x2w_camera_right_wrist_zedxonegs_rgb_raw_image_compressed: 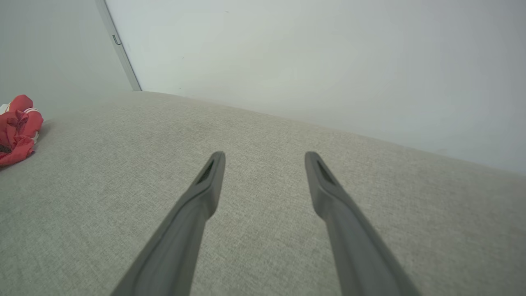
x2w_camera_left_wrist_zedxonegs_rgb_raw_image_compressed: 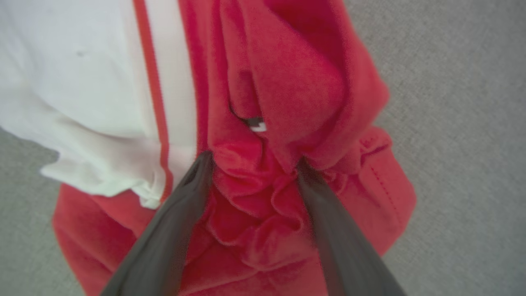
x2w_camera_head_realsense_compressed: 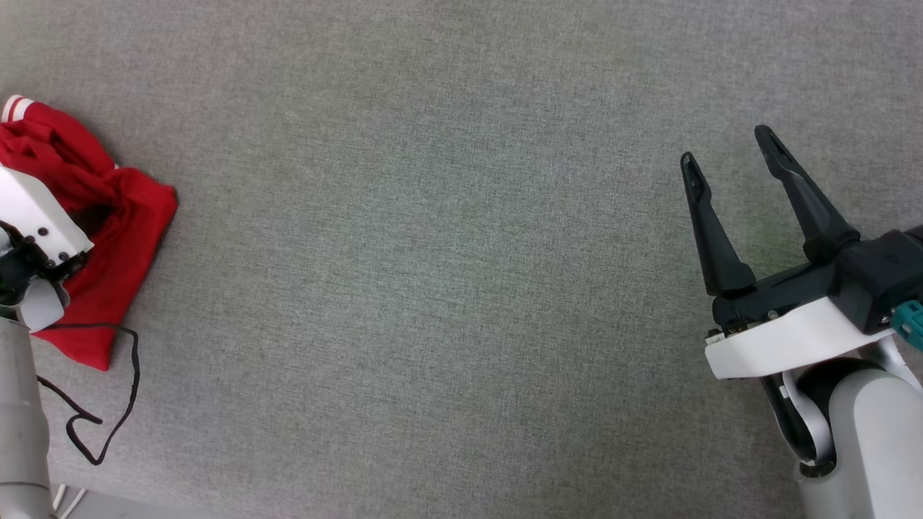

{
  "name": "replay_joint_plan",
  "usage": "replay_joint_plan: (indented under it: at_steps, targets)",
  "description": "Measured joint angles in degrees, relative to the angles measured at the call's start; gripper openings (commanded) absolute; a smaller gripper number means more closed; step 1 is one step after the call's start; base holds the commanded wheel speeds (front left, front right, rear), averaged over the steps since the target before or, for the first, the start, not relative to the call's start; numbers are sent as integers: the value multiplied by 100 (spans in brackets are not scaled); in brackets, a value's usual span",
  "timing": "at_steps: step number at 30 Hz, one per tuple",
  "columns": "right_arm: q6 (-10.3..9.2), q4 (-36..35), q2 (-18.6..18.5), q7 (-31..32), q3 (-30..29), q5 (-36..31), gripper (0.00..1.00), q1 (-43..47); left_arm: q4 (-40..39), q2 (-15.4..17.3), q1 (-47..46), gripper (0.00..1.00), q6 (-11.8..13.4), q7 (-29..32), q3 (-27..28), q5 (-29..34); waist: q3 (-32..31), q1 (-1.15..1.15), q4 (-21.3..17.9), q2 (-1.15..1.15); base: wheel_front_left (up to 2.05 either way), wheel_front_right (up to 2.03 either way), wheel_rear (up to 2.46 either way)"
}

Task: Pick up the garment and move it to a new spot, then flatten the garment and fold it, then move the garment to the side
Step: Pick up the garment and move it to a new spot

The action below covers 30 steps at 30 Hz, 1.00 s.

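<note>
Surface: grey woven cloth point(x2w_camera_head_realsense_compressed: 433, 252), pale wall point(x2w_camera_right_wrist_zedxonegs_rgb_raw_image_compressed: 287, 49) behind.
Garment: crumpled red jersey T-shirt point(x2w_camera_head_realsense_compressed: 122, 238) with a white striped sleeve, lying at the robot's far left.
Left gripper point(x2w_camera_left_wrist_zedxonegs_rgb_raw_image_compressed: 252, 162): 2 fingers spread, tips sunk in bunched red folds.
Right gripper point(x2w_camera_head_realsense_compressed: 727, 148): 2 fingers spread over bare cloth, well apart from the garment.
Cord: thin black loop point(x2w_camera_head_realsense_compressed: 108, 418) by the garment's lower edge.

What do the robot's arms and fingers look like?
The right gripper has two long, dark, tapering fingers, slotted near the tips, on a black base with a white shell and teal plug. Forearms are pale grey. A thin black cable loops beside the left arm.
</note>
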Motion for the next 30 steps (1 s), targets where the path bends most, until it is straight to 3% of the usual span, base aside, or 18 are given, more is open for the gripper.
replay_joint_plan:
  at_steps: [1,4,9,16,17,24,30]
  targets:
    - [0,9,4,-14,9,0,100,-8,1,15,2,0,-16,-43,-43,42,-18,0,1,0,0,0,0]
    - [0,49,31,-36,21,0,100,-17,-9,33,41,0,-96,-347,-147,174,-108,0,12,0,0,0,0]
    - [0,185,94,-115,8,45,100,21,-107,100,74,0,-107,-1343,-232,415,-398,0,40,0,0,0,0]
    - [0,353,255,-244,-63,94,100,286,-448,335,-107,0,-49,-3112,-430,1003,-1036,0,71,0,0,0,0]
    - [0,381,330,-272,-89,100,100,382,-502,339,-269,0,-3,-3768,-525,1184,-1304,-1,70,0,0,0,0]
    - [0,444,460,-347,-177,151,100,632,-790,-37,-383,0,26,-4690,-842,1366,-1802,-1,-84,0,0,0,0]
    - [0,433,510,-357,-264,180,100,850,-1432,-532,-291,0,-105,-4900,-1211,1341,-2054,-1,-438,0,0,0,0]
